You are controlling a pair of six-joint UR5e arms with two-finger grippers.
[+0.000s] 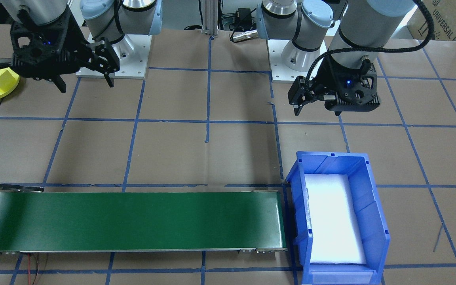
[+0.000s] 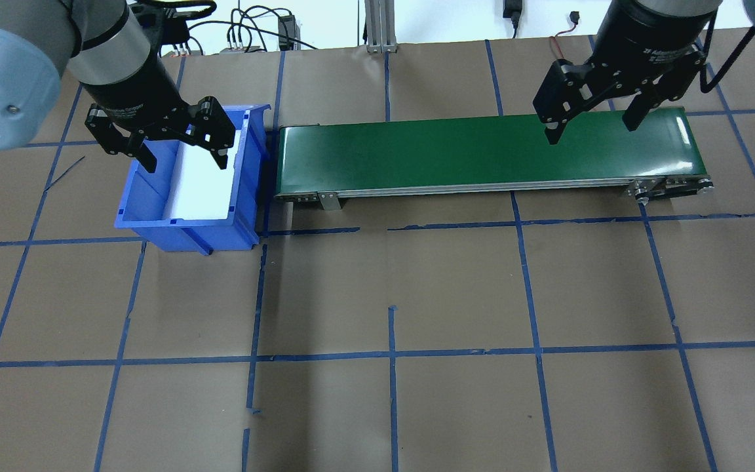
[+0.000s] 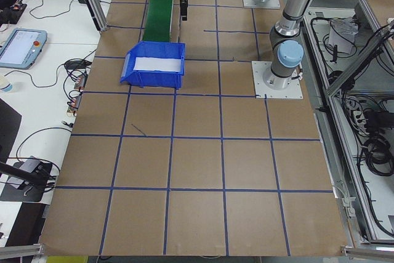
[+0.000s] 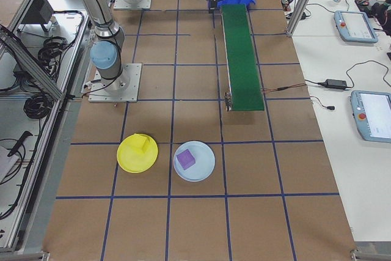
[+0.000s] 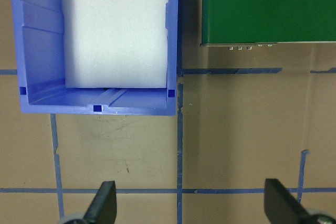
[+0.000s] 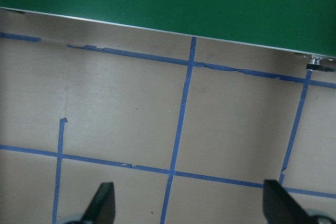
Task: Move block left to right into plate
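The big brown table point(image 2: 390, 288) has blue tape lines and lots of bare room near the robot. The long green belt point(image 2: 482, 152) lies along the far side, with nothing on it. Its left end almost touches the blue bin point(image 2: 184, 223), which has a white pad inside.

The left gripper point(image 2: 184, 147) hangs above the bin's near edge — its fingers are spread wide, holding nothing. The right gripper point(image 2: 592, 121) hangs above the bare table in front of the belt, fingers wide apart too.

Well past the belt's right end sit a yellow plate point(image 4: 137, 153) and a pale blue plate point(image 4: 194, 161) side by side. The purple block point(image 4: 186, 159) lies in the pale blue plate.
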